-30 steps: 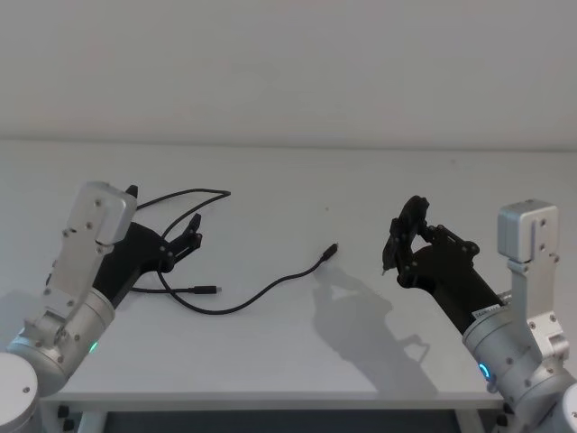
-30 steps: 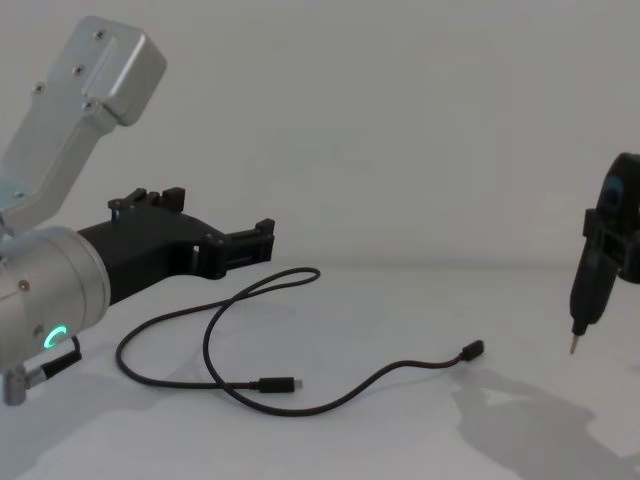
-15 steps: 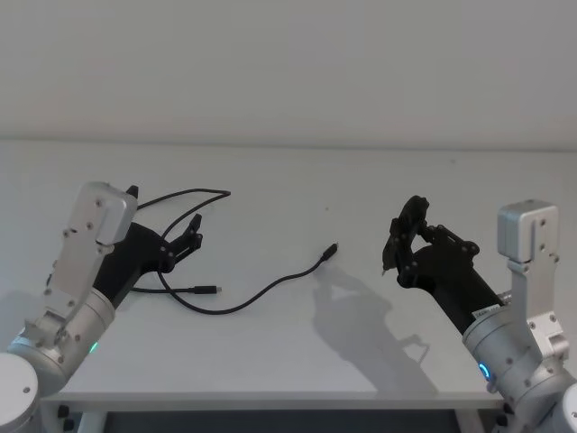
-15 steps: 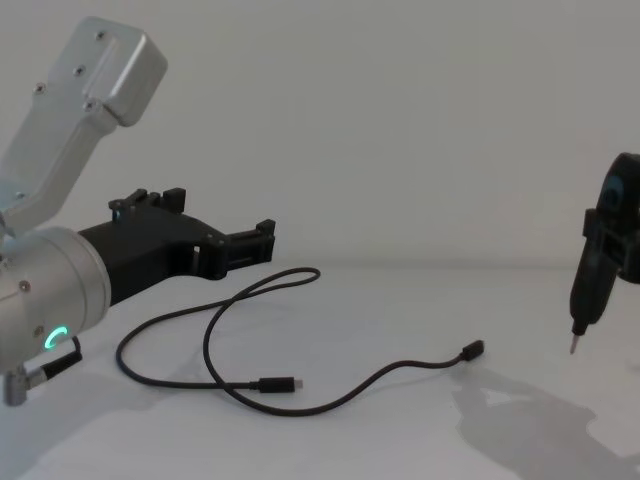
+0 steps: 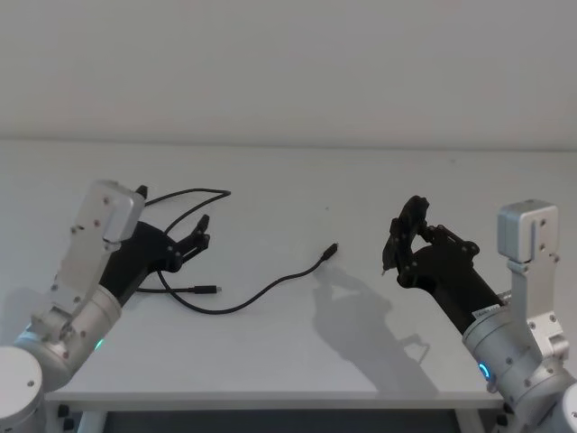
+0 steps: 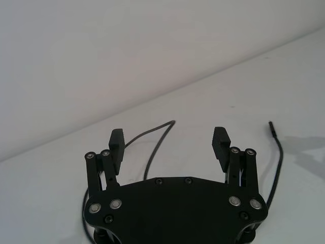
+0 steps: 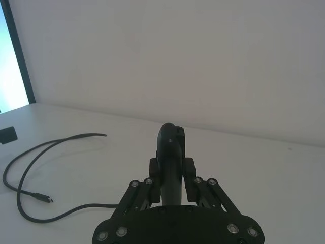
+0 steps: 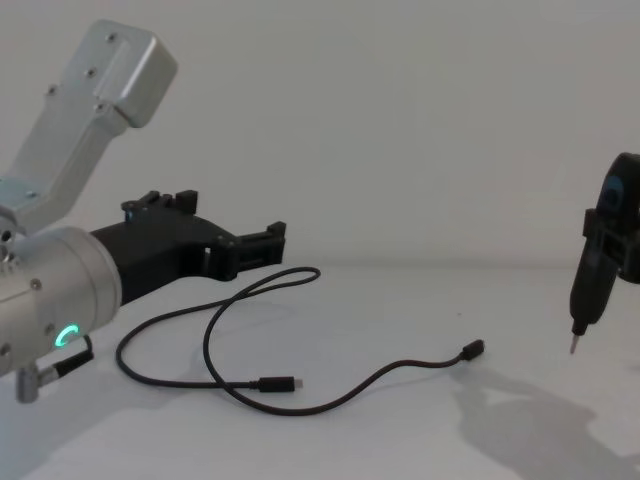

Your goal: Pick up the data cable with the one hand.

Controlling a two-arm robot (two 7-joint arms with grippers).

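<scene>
The data cable [image 5: 270, 287] lies on the table [image 5: 361, 189], left pincer [image 5: 200, 232] above its loop.

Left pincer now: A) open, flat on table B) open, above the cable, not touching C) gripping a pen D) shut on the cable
B: the left pincer has its fingers apart with nothing between, raised over the data cable on the table.
</scene>
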